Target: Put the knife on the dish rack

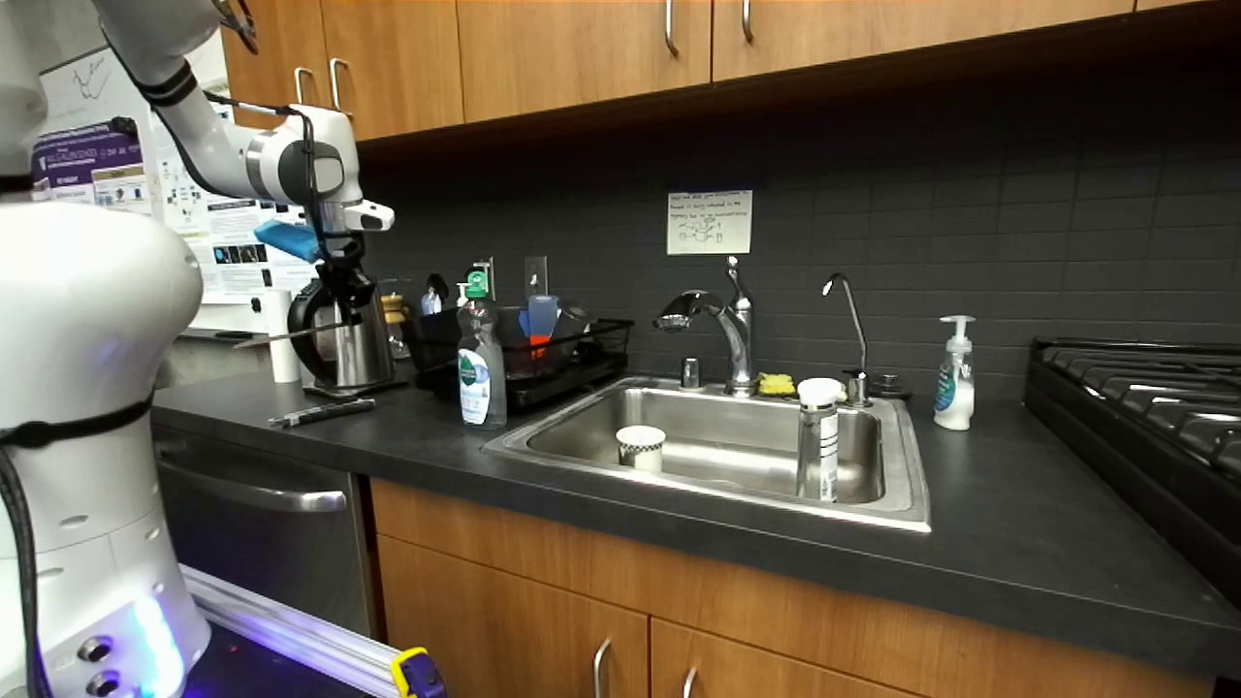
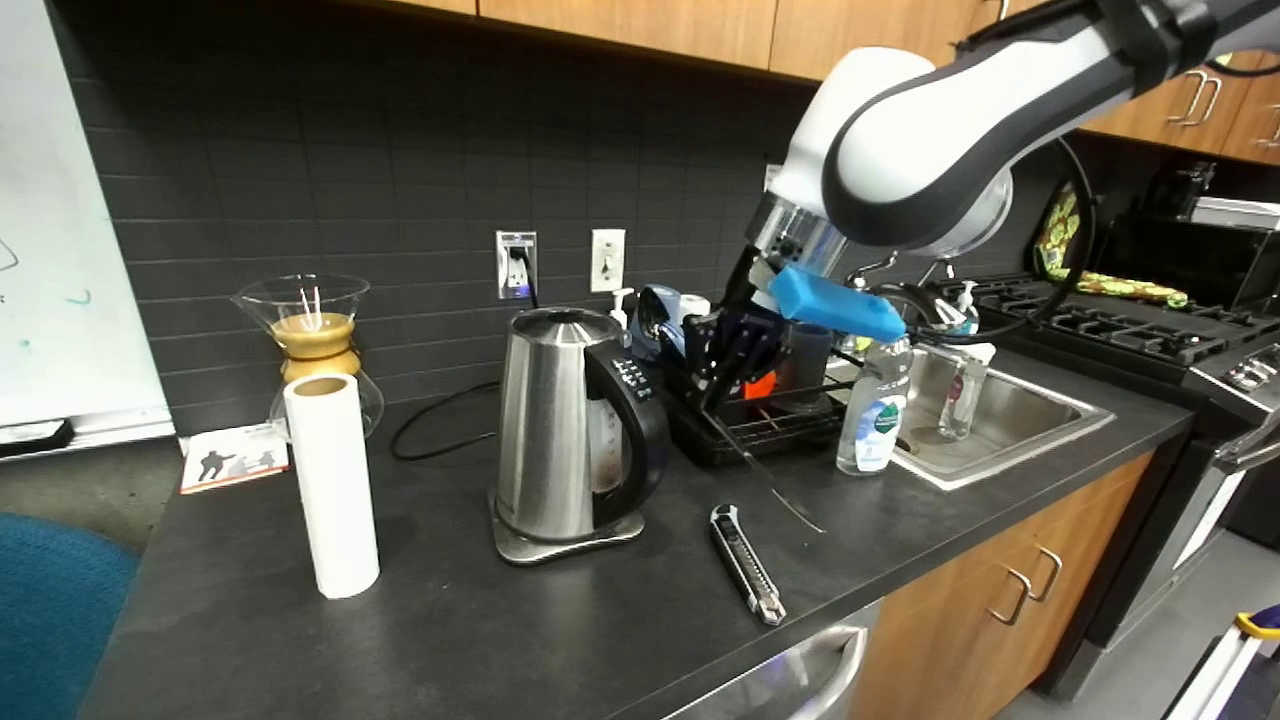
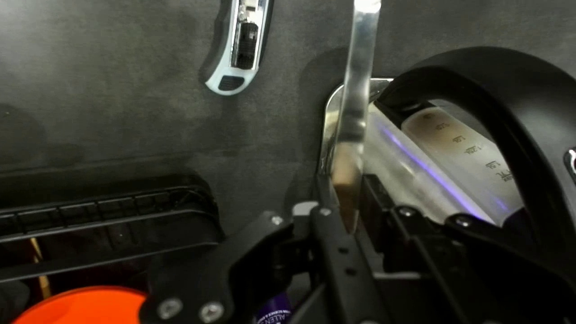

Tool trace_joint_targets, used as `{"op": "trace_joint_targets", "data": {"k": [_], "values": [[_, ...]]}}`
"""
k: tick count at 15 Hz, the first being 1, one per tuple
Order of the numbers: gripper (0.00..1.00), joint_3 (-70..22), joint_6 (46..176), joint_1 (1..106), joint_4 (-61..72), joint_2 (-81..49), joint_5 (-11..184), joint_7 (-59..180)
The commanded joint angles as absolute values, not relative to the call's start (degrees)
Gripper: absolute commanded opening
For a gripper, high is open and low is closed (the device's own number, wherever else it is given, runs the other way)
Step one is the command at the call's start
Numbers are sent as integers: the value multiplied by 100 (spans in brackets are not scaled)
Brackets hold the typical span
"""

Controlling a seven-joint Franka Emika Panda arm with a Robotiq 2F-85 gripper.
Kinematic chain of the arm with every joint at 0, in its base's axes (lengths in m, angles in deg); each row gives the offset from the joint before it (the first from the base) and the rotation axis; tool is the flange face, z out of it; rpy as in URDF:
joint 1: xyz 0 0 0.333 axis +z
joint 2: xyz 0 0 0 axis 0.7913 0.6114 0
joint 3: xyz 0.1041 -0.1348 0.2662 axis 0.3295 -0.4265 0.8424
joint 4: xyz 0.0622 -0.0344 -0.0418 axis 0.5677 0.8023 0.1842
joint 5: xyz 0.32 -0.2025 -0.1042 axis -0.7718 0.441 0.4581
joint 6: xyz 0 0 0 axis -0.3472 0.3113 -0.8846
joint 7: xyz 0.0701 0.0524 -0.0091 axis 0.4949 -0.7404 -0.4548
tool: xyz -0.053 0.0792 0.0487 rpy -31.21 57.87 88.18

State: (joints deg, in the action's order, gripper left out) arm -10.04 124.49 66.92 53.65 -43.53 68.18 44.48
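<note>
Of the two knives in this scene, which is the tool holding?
The long metal knife, pinched in the tool above the counter; the utility knife lies flat on the counter near the kettle.

The arm (image 2: pixel 920 145) is white, its gripper (image 3: pixel 345 186) black (silver screws (image 3: pixel 211 311)).

The kettle gauge (image 3: pixel 461 155) reads 1.0L, 1.25L and 1.5L; a purple label (image 3: pixel 274 310), ALLEN; the wall poster (image 1: pixel 87 160), SCHOOL.

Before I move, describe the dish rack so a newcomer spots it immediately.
Find the steel sink in the counter. In both exterior views the dish rack sits between it and the kettle, by the clear soap bottle. Unlike those neighbours, it is low, black and rimmed with wire.
</note>
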Motion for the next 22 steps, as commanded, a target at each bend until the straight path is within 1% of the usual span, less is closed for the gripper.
{"op": "trace_joint_targets", "data": {"k": [1, 11, 22], "values": [[5, -1059, 12411, 6646, 5496, -4692, 6510, 5066], [5, -1413, 12942, 6868, 5707, -5082, 5626, 6867], [5, -1950, 13533, 7596, 5755, -5403, 4309, 8737]]}}
